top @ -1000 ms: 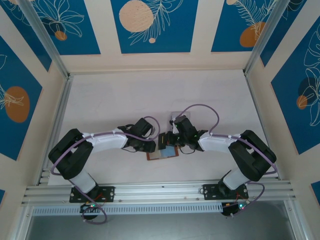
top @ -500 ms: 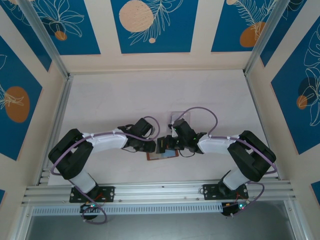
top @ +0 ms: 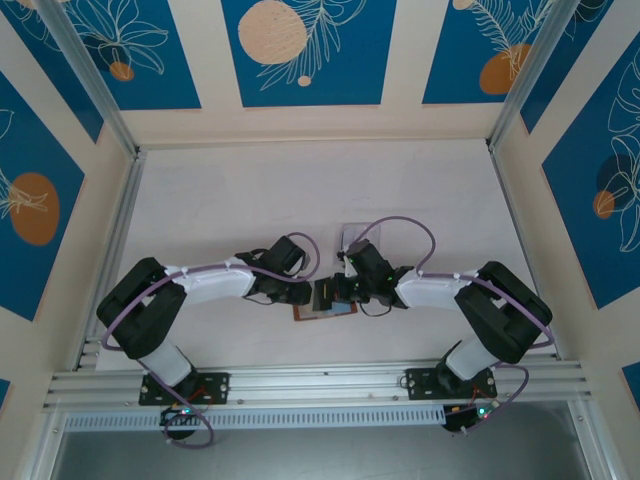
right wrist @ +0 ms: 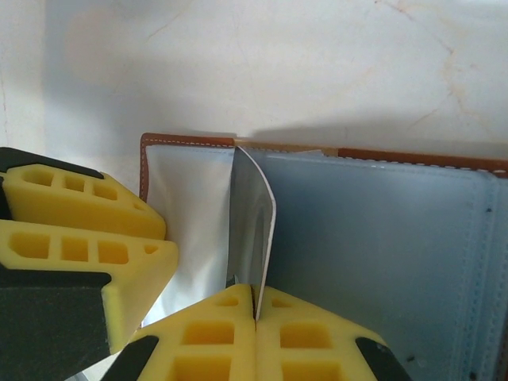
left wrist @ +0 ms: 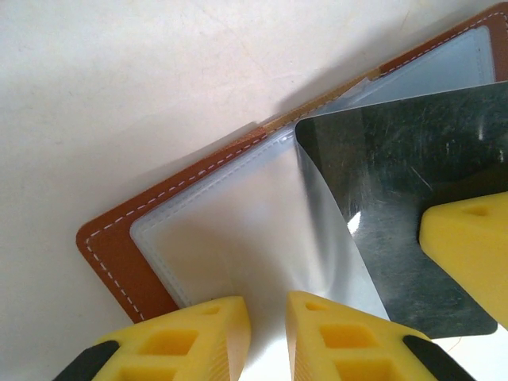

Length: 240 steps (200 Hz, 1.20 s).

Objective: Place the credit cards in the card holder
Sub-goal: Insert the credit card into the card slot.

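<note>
Inserting: right tool point(right wrist: 255, 308) clamped on grey card point(left wrist: 397, 182) at card holder point(left wrist: 119, 246) pocket mouth; left tool point(left wrist: 268, 325) near-together, grip unclear. Next: slide card in.

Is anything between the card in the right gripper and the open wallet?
Nothing visible does. The dark card, pinched in the right gripper, reaches the clear sleeve of the open wallet; the left gripper sits beside its path.

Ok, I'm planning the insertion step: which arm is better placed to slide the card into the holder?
Right. The right gripper is shut on the dark card, whose edge sits at the open card holder's clear sleeves. The left gripper is partly open over the holder's clear sleeve.
</note>
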Tool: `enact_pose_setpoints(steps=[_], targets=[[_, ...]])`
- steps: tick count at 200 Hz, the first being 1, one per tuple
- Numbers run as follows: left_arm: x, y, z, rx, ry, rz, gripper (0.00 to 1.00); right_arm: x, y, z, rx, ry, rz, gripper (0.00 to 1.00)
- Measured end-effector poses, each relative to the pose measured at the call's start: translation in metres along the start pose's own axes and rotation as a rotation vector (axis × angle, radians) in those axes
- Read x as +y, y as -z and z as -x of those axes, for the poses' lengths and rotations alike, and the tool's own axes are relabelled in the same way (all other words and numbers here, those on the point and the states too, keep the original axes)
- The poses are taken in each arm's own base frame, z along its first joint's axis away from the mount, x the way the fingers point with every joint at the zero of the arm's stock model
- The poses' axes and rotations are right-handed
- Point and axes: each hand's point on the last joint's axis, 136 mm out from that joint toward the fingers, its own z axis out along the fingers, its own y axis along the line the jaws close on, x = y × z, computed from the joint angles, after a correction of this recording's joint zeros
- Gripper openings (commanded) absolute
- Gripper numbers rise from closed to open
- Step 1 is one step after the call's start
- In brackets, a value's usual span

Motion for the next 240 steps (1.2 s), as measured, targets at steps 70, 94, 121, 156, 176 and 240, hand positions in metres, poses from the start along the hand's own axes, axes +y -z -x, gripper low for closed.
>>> enact_pose_setpoints(steps=[70, 94, 121, 156, 176, 240], targets=[[0.000, 0.000, 0.000, 0.000, 0.000, 0.000, 0.23, -0.003, 0.000, -0.006, 0.034, -0.008, -0.012, 0.00], [0.000, 0.000, 0.000, 0.000, 0.000, 0.000, 0.24, -0.004, 0.000, -0.009, 0.045, -0.010, -0.016, 0.00], [0.000, 0.000, 0.000, 0.000, 0.000, 0.000, 0.23, -0.002, -0.002, -0.010, 0.068, -0.002, -0.014, 0.00], [0.000, 0.000, 0.000, 0.000, -0.001, 0.000, 0.23, 0.002, -0.004, -0.008, 0.093, 0.018, -0.012, 0.00], [0.000, 0.000, 0.000, 0.001, -0.001, 0.000, 0.23, 0.004, -0.005, -0.008, 0.103, 0.023, -0.005, 0.00], [0.000, 0.000, 0.000, 0.000, 0.000, 0.000, 0.23, 0.012, -0.015, -0.011, 0.101, 0.001, 0.052, 0.06]])
